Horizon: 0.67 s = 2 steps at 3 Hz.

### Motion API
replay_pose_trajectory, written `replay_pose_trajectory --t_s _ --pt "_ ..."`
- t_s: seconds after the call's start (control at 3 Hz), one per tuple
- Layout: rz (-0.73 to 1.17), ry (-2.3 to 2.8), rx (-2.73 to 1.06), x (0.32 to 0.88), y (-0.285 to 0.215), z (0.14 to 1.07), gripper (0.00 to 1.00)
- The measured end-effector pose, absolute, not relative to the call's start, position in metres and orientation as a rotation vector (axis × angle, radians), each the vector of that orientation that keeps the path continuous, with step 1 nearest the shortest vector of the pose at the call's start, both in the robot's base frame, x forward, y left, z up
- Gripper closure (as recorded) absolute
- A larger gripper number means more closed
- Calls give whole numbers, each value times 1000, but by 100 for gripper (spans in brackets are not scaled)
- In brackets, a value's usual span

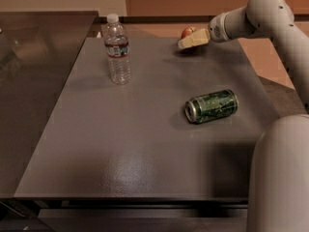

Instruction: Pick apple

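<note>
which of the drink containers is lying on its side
The green can, lying sideways right of centre; the clear water bottle stands upright at the far left. The gripper is at the far edge of the table, right beside the apple.

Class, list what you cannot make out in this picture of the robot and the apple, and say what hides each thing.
Camera view:
1. Apple: partly hidden behind the gripper at the table's far edge; contact unclear.
2. Can, lying on its side: label too small to read.
3. Bottle: label too small to read.
4. Robot arm: cut off by the right edge.
</note>
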<state>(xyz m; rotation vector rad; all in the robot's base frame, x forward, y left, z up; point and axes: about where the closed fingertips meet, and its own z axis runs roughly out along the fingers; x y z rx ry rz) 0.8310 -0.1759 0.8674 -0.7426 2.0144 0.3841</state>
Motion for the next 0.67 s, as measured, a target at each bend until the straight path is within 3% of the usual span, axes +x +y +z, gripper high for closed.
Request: replay_pose_trajectory --t_s 0.33,0.67 --pt "414 1996 -779 834 -170 862 0" --pt "428 1993 -811 836 -166 858 18"
